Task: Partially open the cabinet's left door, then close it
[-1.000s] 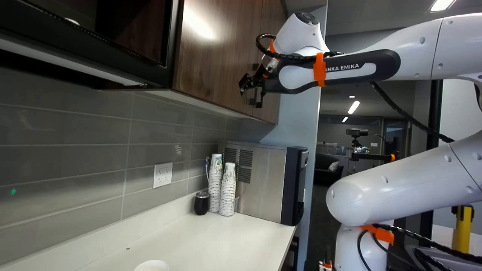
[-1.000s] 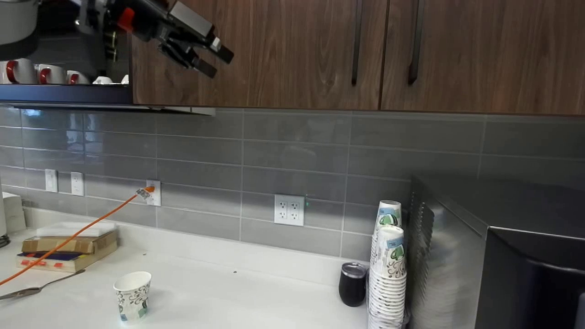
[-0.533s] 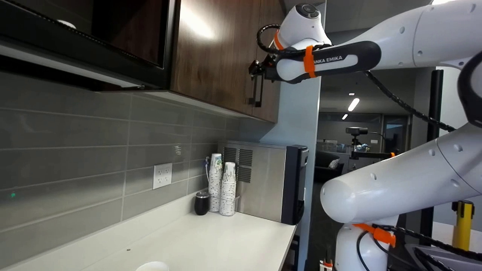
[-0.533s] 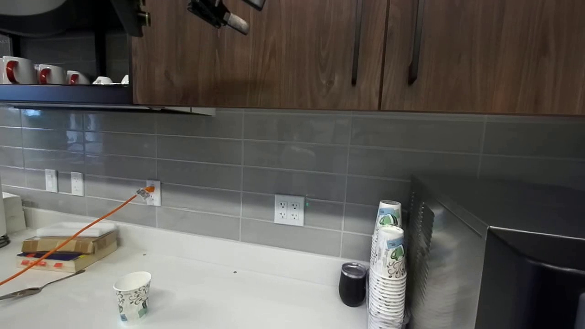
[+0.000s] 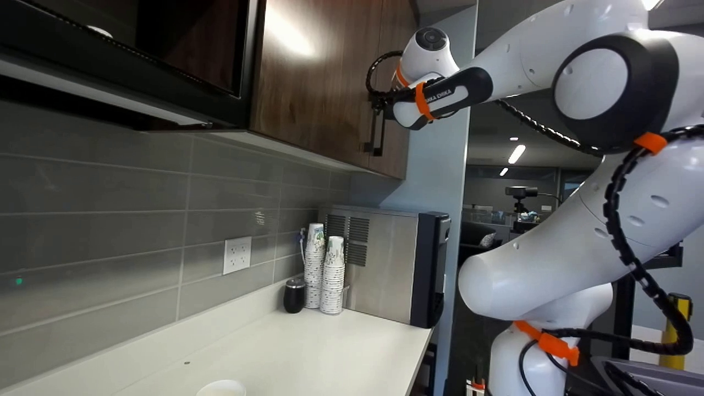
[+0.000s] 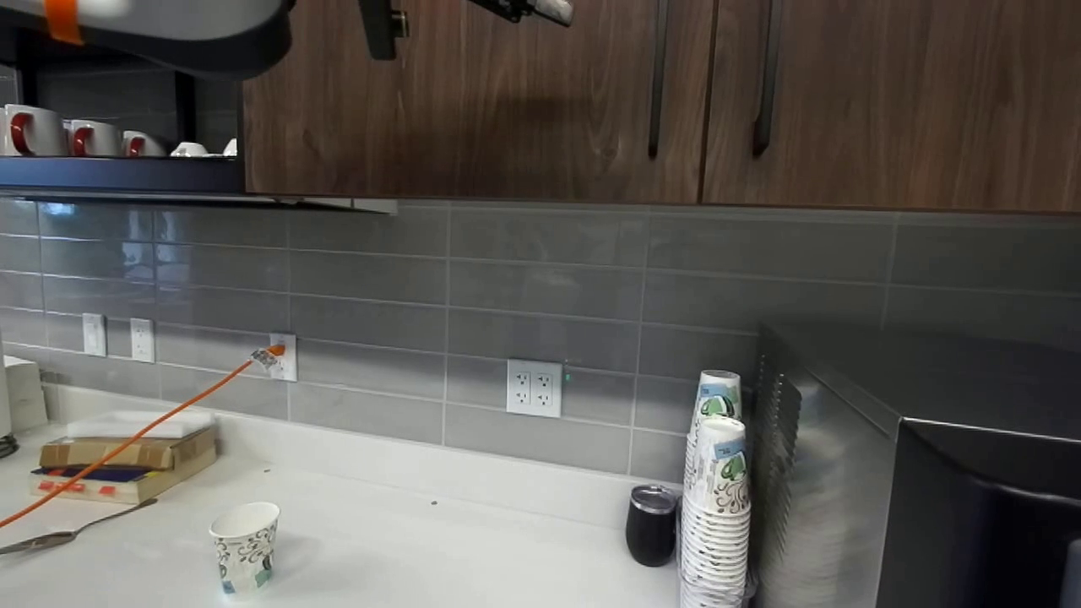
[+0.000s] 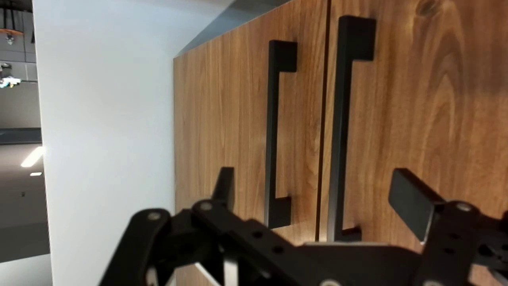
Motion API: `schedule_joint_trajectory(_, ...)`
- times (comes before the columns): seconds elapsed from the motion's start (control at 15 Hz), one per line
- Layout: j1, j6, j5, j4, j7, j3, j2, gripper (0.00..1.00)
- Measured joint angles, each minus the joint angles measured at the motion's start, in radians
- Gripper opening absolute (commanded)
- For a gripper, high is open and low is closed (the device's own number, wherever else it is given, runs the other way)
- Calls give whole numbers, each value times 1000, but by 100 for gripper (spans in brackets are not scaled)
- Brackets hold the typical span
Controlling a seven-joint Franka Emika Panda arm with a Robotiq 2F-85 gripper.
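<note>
The brown wood-grain cabinet [image 6: 895, 101] hangs above the counter, its two doors shut. The left door [image 6: 473, 127] also shows in an exterior view [image 5: 313, 82] and at the right of the wrist view [image 7: 444, 99]. Its long dark handle [image 6: 658, 84] runs beside the door seam and shows in the wrist view [image 7: 340, 119]. My gripper [image 7: 312, 176] is open and empty in front of the doors. In the wrist view both door handles lie between its spread fingers [image 7: 412, 202]. In an exterior view only a fingertip [image 6: 553, 10] shows at the top edge, left of the handle.
The right door's handle [image 7: 272, 131] is close beside the left one. A black open shelf unit [image 6: 118, 169] with mugs adjoins the cabinet's left side. A pale wall [image 5: 434, 148] stands at its right end. Below are a steel machine [image 5: 385, 264], cup stacks [image 5: 333, 280] and a counter [image 5: 330, 352].
My gripper has moved right and upward across the left door's front, toward the handles. The arm has swung with it. The doors and handles have not moved.
</note>
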Motion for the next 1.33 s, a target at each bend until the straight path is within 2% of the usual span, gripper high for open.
schedule_joint_trajectory(0.67,-216,159,1,107,27,126,198,100)
schedule_joint_trajectory(1.0,-298,229,0,123,86,187,235,100)
schedule_joint_trajectory(1.33,-374,233,-1,124,116,236,237,100)
